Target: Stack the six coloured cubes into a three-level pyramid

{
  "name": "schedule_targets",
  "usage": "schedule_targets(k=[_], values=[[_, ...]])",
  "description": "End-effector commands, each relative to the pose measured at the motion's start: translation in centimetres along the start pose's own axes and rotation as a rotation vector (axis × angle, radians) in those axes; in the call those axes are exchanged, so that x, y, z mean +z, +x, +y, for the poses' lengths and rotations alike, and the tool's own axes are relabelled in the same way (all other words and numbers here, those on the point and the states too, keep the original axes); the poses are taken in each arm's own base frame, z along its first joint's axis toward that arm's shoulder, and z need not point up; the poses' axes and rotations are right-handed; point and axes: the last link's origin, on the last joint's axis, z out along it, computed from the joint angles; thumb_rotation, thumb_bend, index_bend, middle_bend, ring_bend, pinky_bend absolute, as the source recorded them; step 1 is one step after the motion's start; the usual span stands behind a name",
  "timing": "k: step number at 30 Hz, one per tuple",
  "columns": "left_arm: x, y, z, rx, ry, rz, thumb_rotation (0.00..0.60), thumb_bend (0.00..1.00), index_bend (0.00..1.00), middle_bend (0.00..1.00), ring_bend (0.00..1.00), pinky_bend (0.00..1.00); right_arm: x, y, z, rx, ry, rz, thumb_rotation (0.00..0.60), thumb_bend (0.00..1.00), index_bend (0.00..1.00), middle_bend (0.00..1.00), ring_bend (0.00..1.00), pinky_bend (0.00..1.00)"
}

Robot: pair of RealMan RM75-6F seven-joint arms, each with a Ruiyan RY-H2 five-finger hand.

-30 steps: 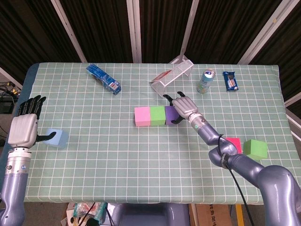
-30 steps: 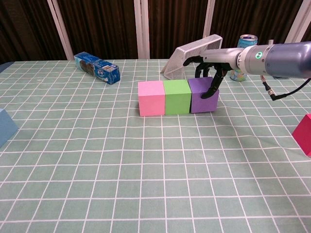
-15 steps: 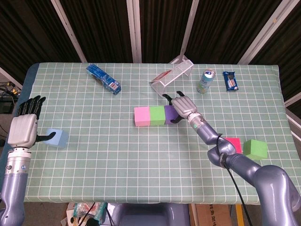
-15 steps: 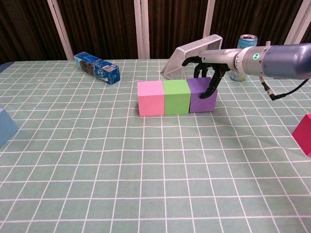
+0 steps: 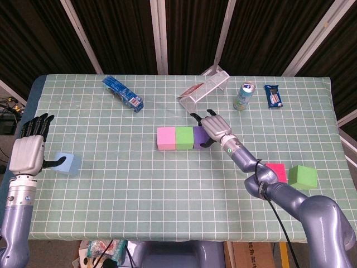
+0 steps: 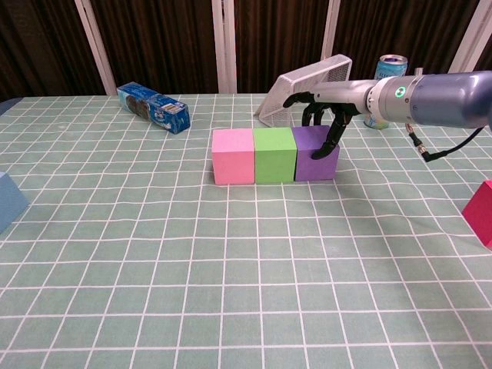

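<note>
cubes (image 6: 274, 154): matt foam-like | tablecloth (image 5: 139, 178): checked cloth | can (image 5: 243, 96): glossy metal

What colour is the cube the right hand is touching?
Purple; the right hand rests on it, clearest in the chest view.

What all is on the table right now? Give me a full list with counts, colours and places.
Pink cube: 1, pink, left end of the centre row.
Green cube: 1, green, middle of row.
Purple cube: 1, purple, right end of row.
Blue cube: 1, light blue, far left.
Red cube: 1, red, right side.
Second green cube: 1, green, beside the red one.
Blue packet: 1, back left.
White basket: 1, tipped over, back centre.
Can: 1, back right.
Snack packet: 1, back right.
Right hand: touches purple cube.
Left hand: beside blue cube.
</note>
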Motion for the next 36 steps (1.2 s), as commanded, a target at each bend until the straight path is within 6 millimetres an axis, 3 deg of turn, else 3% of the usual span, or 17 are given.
schedule_targets(k=[1, 6, 11, 23, 36], values=[[0.0, 0.0, 0.0, 0.001, 0.000, -0.001, 0.600, 0.08, 0.00, 0.03, 0.00, 0.05, 0.0, 0.0, 0.0, 0.002, 0.001, 0.003, 0.600, 0.26, 0.01, 0.49, 0.33, 0.00], [0.0, 0.0, -0.1, 0.001, 0.000, -0.002, 0.600, 0.08, 0.00, 0.03, 0.00, 0.05, 0.0, -0.1, 0.0, 0.000, -0.001, -0.001, 0.600, 0.26, 0.01, 0.46, 0.29, 0.00], [0.0, 0.0, -0.1, 0.001, 0.003, -0.003, 0.600, 0.08, 0.00, 0.03, 0.00, 0.05, -0.1, -0.1, 0.0, 0.003, -0.003, 0.000, 0.600, 0.26, 0.00, 0.36, 0.20, 0.00], [-0.1, 0.2, 0.0, -0.004, -0.002, -0.004, 0.600, 0.08, 0.00, 0.03, 0.00, 0.05, -0.6, -0.3, 0.4, 0.000, -0.012, -0.002, 0.600, 0.26, 0.00, 0.15, 0.11, 0.00], [-0.5, 0.7, 0.2, -0.026, -0.018, -0.003, 0.600, 0.08, 0.00, 0.03, 0.00, 0.05, -2.8, -0.4, 1.1, 0.040, -0.039, -0.004, 0.600, 0.26, 0.00, 0.09, 0.07, 0.00]])
